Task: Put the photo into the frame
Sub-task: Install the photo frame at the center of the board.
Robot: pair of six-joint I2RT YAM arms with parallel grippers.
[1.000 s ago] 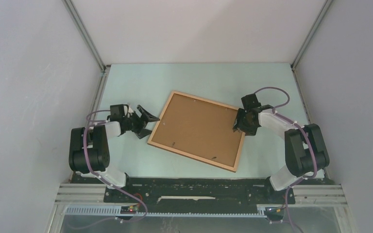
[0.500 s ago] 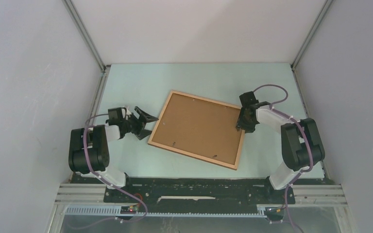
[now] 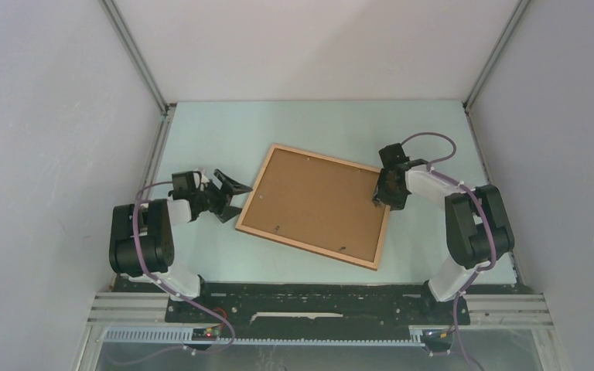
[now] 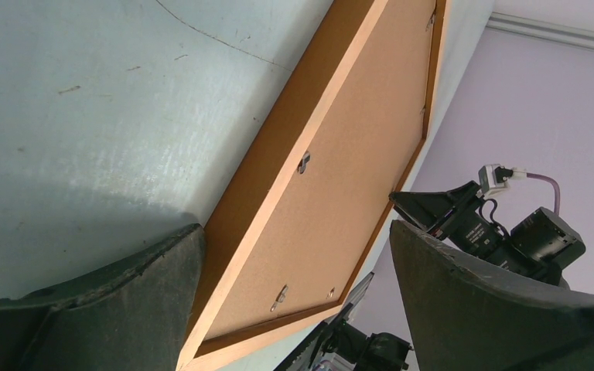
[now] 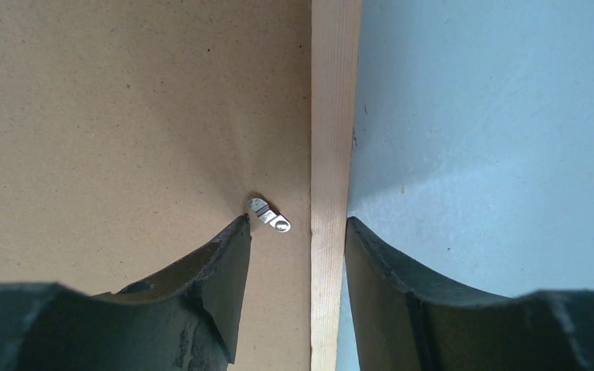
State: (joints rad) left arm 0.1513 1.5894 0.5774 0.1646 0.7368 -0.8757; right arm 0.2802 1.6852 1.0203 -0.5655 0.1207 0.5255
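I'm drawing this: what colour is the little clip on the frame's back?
The clip is shiny silver; right wrist view shows it best.

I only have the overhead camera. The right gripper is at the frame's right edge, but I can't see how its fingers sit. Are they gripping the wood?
Observer: No. In the right wrist view the right gripper straddles the frame's wooden rail, jaws apart: one finger over the back panel, the other on the table side.
Operator: Any clip nearby?
Observer: Yes, a small metal tab lies on the panel beside the inner fingertip, slanted toward the rail.
Operator: And the left side?
Observer: The left wrist view shows the left gripper wide open and empty, aimed at the frame's side, which rests flat on the table.
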